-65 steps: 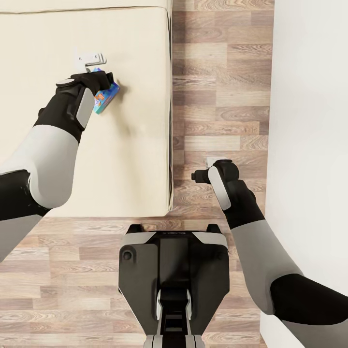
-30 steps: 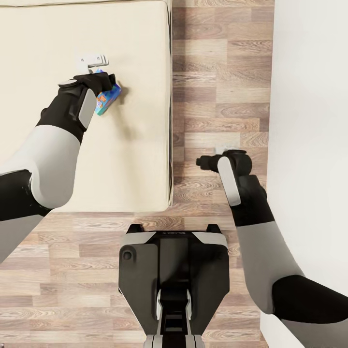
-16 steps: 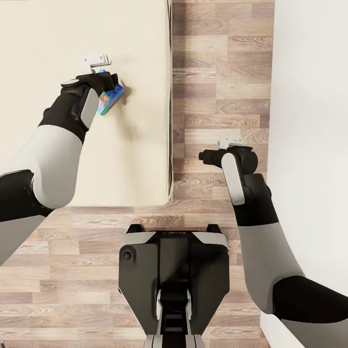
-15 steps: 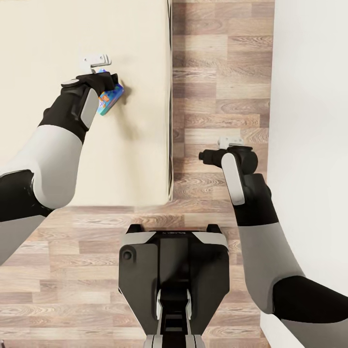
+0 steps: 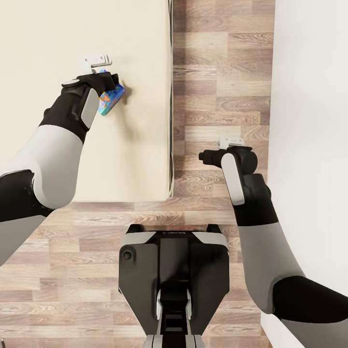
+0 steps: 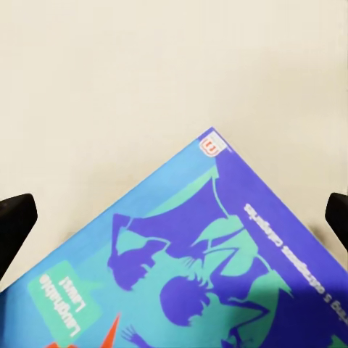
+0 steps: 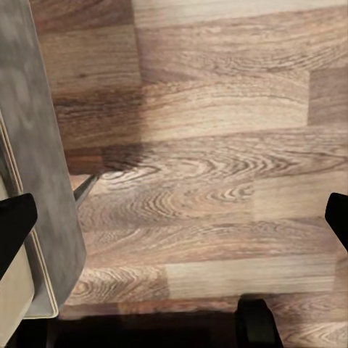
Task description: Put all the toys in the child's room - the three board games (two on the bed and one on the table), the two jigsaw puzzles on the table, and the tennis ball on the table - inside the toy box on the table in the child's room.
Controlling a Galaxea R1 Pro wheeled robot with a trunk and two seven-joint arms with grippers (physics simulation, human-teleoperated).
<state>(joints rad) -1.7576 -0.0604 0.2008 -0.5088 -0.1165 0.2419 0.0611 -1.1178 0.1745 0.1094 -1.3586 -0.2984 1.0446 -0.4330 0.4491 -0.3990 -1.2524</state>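
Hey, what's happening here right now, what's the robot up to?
The robot stands at the foot of the bed. Its left gripper is out over the mattress, at a blue-green board game; the box looks tilted up off the mattress, seemingly gripped, though the grip itself is hidden. The right gripper hangs open and empty over the wooden floor beside the bed.
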